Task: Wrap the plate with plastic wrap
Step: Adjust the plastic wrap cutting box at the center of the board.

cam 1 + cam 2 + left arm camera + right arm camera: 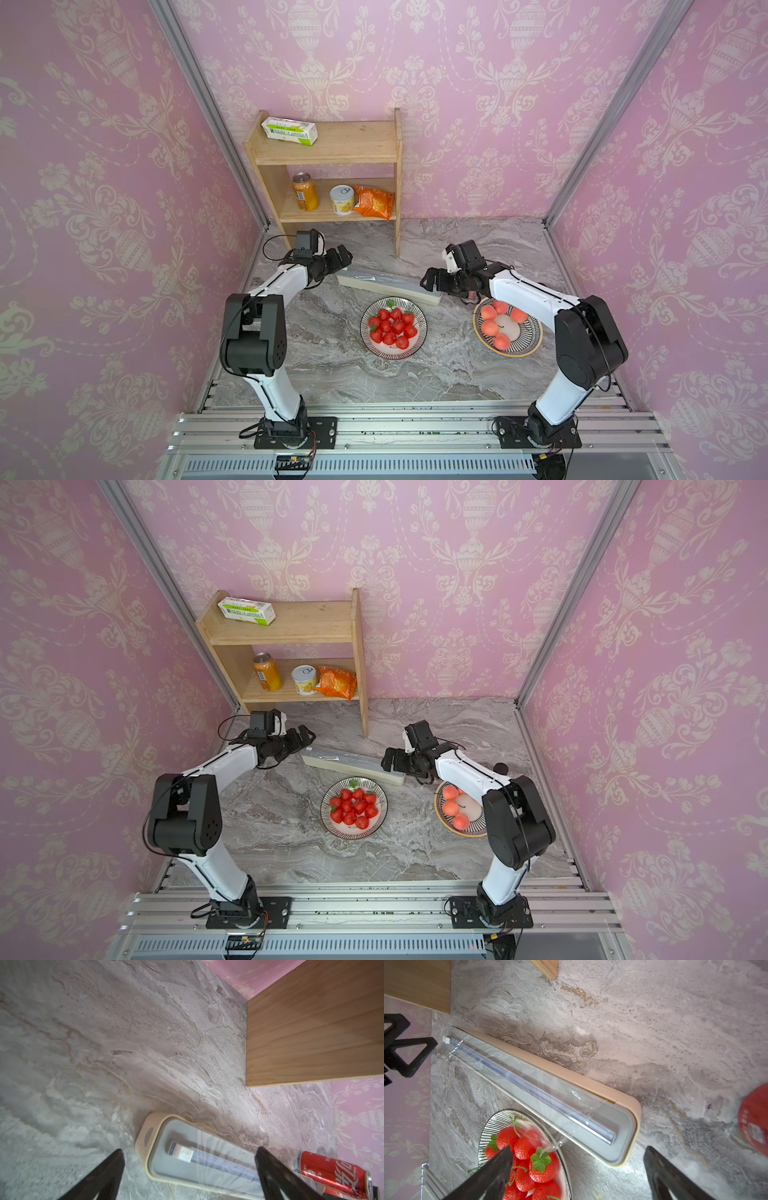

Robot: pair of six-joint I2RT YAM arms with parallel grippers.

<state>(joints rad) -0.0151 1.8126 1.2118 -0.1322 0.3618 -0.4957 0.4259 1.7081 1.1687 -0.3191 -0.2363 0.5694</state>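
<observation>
Two empty hands are spread wide. The left hand [343,258] is held beside the dispenser box [388,284], the right hand [428,281] opposite.

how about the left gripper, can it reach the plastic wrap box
Probably yes: the open left gripper hangs at one end of the plastic wrap box, nothing between them; the wooden shelf stands apart.
</observation>
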